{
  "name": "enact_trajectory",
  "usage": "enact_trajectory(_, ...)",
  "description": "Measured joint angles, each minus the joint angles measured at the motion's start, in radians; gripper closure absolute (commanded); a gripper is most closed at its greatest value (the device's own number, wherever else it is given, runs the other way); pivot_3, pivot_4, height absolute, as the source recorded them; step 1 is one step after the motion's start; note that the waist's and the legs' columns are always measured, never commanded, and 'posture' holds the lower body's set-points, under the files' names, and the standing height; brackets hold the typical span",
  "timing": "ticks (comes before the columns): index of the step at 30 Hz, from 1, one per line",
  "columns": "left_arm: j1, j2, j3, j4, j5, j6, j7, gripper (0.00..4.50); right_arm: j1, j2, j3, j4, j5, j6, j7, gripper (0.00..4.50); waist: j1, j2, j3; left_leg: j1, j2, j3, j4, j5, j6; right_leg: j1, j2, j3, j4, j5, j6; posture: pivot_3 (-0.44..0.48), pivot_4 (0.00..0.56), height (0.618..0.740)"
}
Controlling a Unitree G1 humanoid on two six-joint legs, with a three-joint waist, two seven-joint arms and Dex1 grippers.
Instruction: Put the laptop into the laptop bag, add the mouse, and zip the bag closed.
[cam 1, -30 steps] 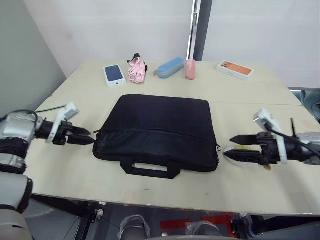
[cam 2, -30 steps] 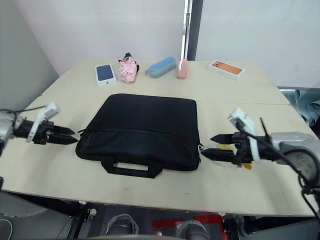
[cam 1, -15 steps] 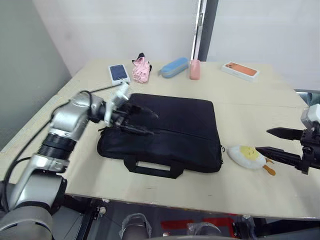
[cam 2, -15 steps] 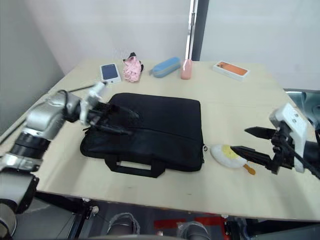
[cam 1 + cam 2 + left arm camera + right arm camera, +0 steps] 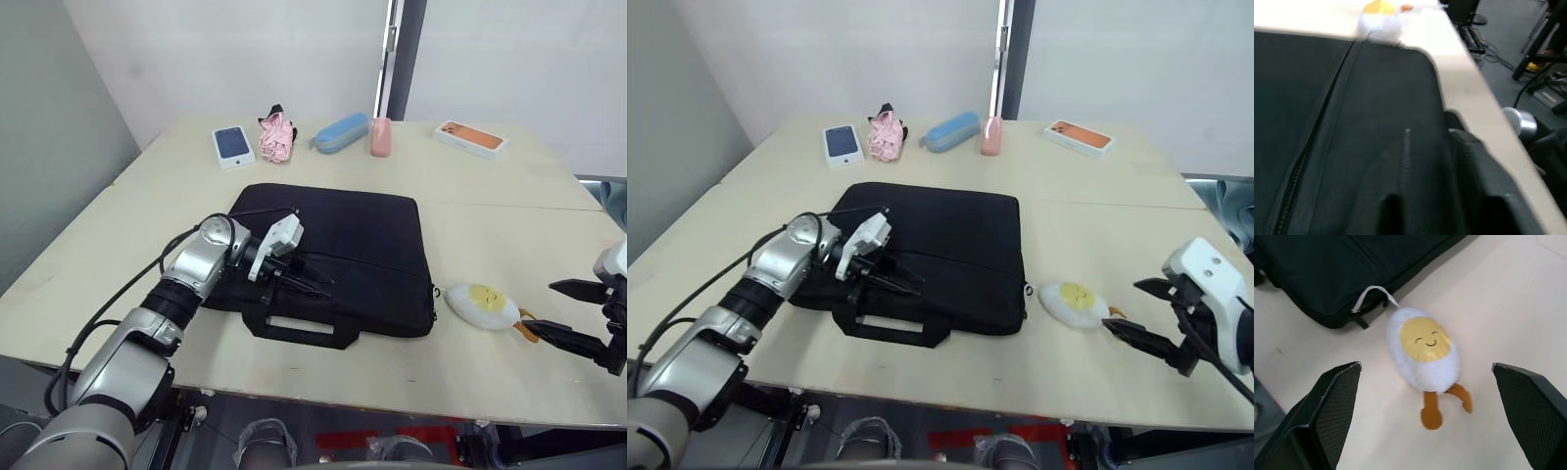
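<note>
1. The laptop bag (image 5: 338, 255) lies flat mid-table (image 5: 490, 206), handles toward the near edge.
2. The left gripper (image 5: 306, 281) rests on the bag's front; its grip state cannot be told.
3. The right gripper (image 5: 586, 315), spread wide and empty, hovers near the table's right edge, beyond the egg plush (image 5: 482, 305).

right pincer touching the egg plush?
Apart. The right wrist view shows the egg plush lying on bare table between the right pincer's wide-open fingers, clear of both.

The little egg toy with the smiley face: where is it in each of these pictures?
Left eye view: egg toy on the table, beside the laptop bag.
Right eye view: same spot.
Left wrist view: far off, past the bag's corner.
Right wrist view: centre.
Shared landmark: the laptop bag.
</note>
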Motion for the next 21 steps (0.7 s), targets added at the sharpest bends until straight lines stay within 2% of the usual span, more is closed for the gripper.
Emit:
enact_trajectory(3, -0.015, -0.027, 0.000, 0.059, 0.060, -0.083, 0.007, 4.48, -0.070, -0.030, 0.110, 0.029, -0.040, -0.047, -0.027, 0.00, 0.001, 0.004, -0.003, 0.007, -0.003, 0.000, -0.001, -0.002, -0.003, 0.008, -0.003, 0.001, 0.000, 0.000, 0.000, 0.000, 0.150, 0.740)
enact_trajectory(8, -0.012, -0.031, 0.000, 0.081, 0.108, -0.135, -0.001, 4.48, -0.198, -0.103, 0.345, 0.119, -0.113, -0.096, -0.040, 0.00, -0.009, 0.005, -0.010, 0.008, -0.004, 0.000, 0.000, -0.002, -0.002, 0.009, -0.005, 0.000, 0.000, 0.001, 0.002, 0.000, 0.150, 0.740)
enact_trajectory(15, 0.003, -0.032, 0.017, 0.083, 0.121, -0.138, -0.002, 4.48, -0.393, -0.110, 0.638, 0.304, -0.214, -0.112, -0.059, 0.00, -0.024, 0.010, -0.016, 0.008, -0.004, 0.001, 0.000, -0.001, -0.002, 0.009, -0.006, 0.000, 0.000, 0.001, 0.002, 0.000, 0.150, 0.740)
enact_trajectory(19, 0.010, -0.034, 0.025, 0.079, 0.123, -0.131, -0.002, 4.48, -0.473, -0.090, 0.736, 0.380, -0.248, -0.116, -0.056, 0.00, -0.027, 0.012, -0.017, 0.007, -0.004, 0.001, 0.000, 0.000, 0.000, 0.009, -0.006, 0.000, 0.000, 0.001, 0.002, 0.000, 0.150, 0.740)
enact_trajectory(21, 0.012, -0.036, 0.028, 0.076, 0.123, -0.123, -0.001, 4.50, -0.490, -0.089, 0.768, 0.398, -0.254, -0.115, -0.044, 0.55, -0.027, 0.013, -0.017, 0.007, -0.004, 0.001, 0.000, 0.000, 0.000, 0.009, -0.006, 0.000, 0.000, 0.001, 0.001, 0.000, 0.150, 0.740)
